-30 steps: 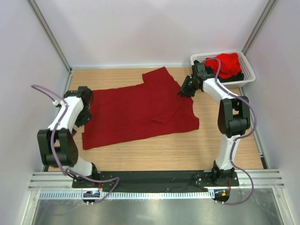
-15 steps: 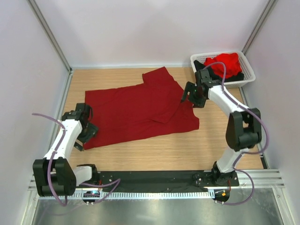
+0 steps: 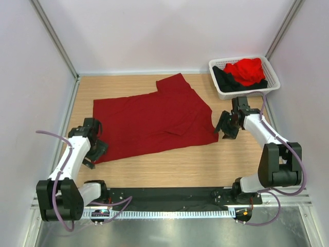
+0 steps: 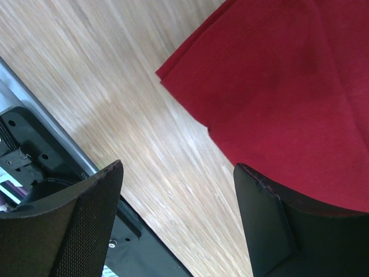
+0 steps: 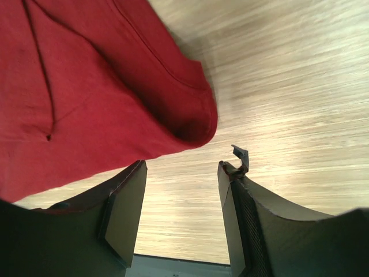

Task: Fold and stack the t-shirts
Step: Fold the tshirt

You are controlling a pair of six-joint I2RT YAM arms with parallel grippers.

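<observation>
Pale wood-grain tabletop [image 3: 169, 164] boxed by plain white walls [image 3: 154, 36]: dark crimson cloth t-shirt [image 3: 154, 121] flat mid-table, left gripper [image 4: 179, 167] spread, empty, at its 8 o'clock corner, right gripper [image 5: 181, 167] likewise at 4 o'clock, white latticed plastic basket [image 3: 221, 93] at 2 o'clock holding bright red t-shirt [image 3: 247, 70] and black t-shirt [image 3: 226, 81].

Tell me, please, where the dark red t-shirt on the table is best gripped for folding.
Take the dark red t-shirt by its two near corners, coming low from the near side. It lies flat, so only edges can be pinched; the open left gripper and right gripper each sit beside one corner.
</observation>
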